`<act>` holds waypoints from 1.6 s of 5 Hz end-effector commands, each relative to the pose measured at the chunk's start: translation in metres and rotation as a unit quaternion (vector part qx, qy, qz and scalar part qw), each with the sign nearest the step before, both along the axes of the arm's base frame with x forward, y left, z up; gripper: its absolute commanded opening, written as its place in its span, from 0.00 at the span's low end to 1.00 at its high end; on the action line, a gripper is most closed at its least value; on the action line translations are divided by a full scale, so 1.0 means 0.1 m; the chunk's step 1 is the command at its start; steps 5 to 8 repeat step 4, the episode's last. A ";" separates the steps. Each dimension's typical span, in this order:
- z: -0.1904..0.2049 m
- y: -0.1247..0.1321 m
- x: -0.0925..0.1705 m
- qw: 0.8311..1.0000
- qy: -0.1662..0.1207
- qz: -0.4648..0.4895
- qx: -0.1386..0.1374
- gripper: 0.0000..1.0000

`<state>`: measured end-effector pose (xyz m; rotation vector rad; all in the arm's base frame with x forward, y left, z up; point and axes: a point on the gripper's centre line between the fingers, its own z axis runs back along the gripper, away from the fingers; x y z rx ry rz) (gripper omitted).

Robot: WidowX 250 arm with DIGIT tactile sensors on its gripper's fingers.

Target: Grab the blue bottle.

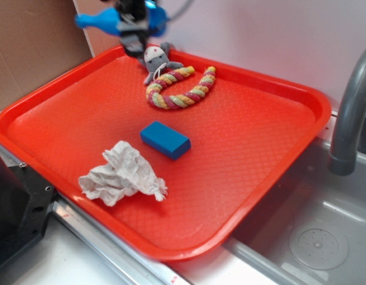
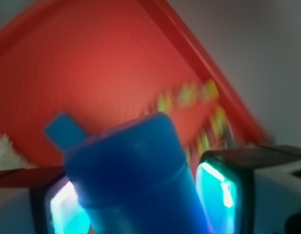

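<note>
Your gripper (image 1: 134,27) is clamped on the blue bottle (image 1: 102,21), holding it sideways above the red tray's (image 1: 260,142) far edge. Below, you see the blue block (image 1: 165,140) lying on the tray.

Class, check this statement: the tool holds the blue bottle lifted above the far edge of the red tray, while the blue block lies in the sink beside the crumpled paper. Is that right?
Not quite. The blue block lies on the red tray, not in the sink; the exterior view shows it near the crumpled paper. The rest holds: the tool holds the blue bottle lifted above the tray's far edge.
</note>
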<state>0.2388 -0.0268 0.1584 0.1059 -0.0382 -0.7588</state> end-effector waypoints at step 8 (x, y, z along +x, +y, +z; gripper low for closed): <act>0.89 0.11 -0.30 0.915 -0.002 0.404 0.012 0.00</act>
